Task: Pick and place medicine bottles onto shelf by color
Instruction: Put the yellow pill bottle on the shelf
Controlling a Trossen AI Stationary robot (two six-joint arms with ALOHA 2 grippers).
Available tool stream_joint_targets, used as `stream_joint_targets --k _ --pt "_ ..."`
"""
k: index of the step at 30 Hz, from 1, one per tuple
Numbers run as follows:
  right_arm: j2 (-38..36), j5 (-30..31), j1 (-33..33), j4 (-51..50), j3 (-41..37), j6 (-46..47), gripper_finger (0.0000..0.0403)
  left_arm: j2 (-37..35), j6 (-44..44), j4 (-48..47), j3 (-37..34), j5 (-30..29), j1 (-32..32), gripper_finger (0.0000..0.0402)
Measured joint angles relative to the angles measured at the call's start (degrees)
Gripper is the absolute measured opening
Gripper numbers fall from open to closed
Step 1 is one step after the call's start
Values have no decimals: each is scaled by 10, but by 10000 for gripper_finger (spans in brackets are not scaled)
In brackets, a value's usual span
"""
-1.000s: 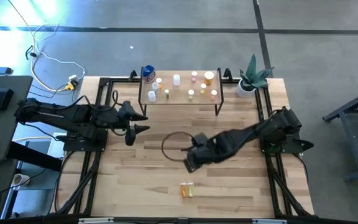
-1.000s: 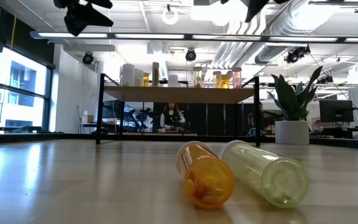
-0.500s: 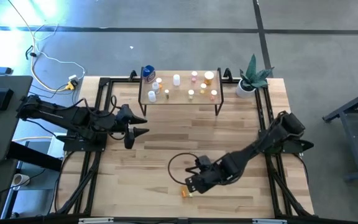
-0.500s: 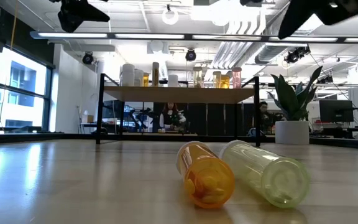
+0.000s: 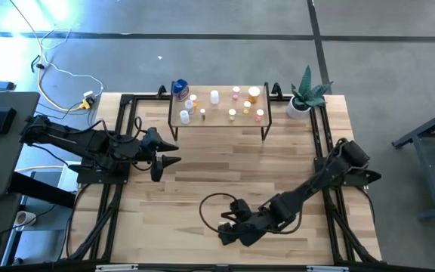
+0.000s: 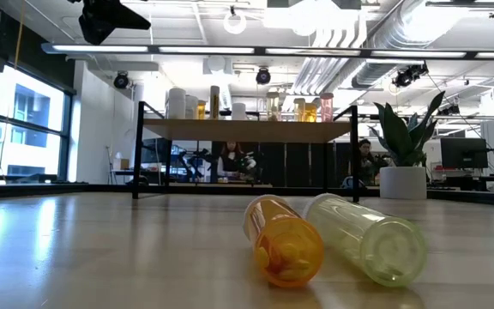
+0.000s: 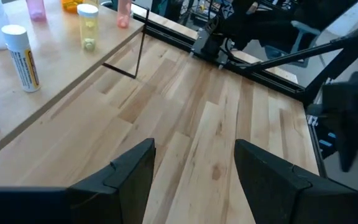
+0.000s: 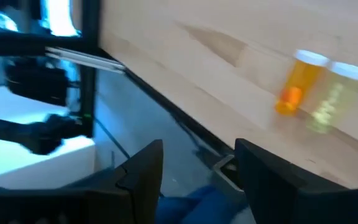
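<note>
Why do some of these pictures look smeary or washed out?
Right wrist view: motion blur smears the orange bottle and the yellowish one. Low view: ceiling lights glare and the floor-level table gleams. High view: bright glare at top left.

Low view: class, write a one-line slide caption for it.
Orange bottle and pale green bottle lie side by side on the table, with the bottle-filled shelf behind.

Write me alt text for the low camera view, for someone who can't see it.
Two pill bottles lie side by side on the wooden table, an orange bottle and a pale yellow-green bottle. Behind them stands the shelf carrying more bottles, with a potted plant to its right.
</note>
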Motion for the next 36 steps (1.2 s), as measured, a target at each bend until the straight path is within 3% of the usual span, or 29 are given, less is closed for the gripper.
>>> stream_joint_targets --k 8,13,18,36 --pt "45 24 -1 -132 110 -41 190 0 0 -1 0 0 0 211" --pt "79 1 -13 -204 126 -47 190 0 0 -2 0 0 0 211" --pt "105 -42 -18 -205 111 -31 190 0 0 -2 0 0 0 211" --pt "186 -44 -17 -208 111 2 190 0 0 -2 0 0 0 211"
